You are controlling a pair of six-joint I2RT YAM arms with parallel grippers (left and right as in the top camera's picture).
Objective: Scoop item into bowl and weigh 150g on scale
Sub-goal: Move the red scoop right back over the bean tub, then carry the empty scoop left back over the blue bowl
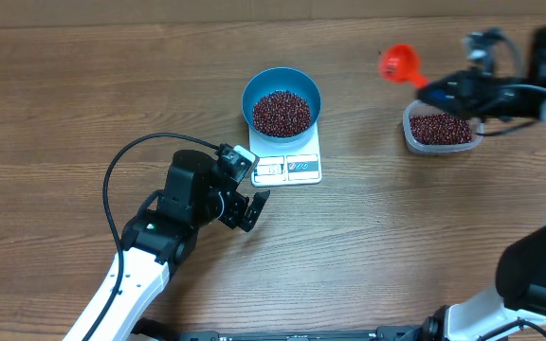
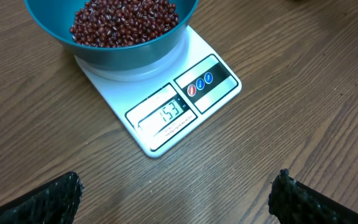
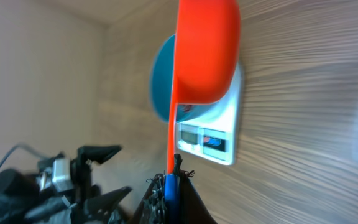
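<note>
The blue bowl (image 1: 282, 87) stands on the white scale (image 1: 292, 170), holding a heap of dark red-brown beans (image 1: 282, 112). In the left wrist view the bowl (image 2: 123, 53) with beans (image 2: 126, 22) sits on the scale (image 2: 166, 115), whose display reads 153. My left gripper (image 1: 246, 189) hovers just front-left of the scale, open and empty (image 2: 179, 202). My right gripper (image 1: 448, 90) is at the far right above a tub, shut on the handle of an orange scoop (image 1: 399, 63). The scoop (image 3: 207, 50) sticks out ahead of the gripper (image 3: 174, 180) and looks empty.
A clear plastic tub (image 1: 411, 140) with more beans stands at the right, under the right arm. The left arm's black cable (image 1: 121, 170) loops over the table at the left. The left arm (image 3: 73, 180) shows in the right wrist view.
</note>
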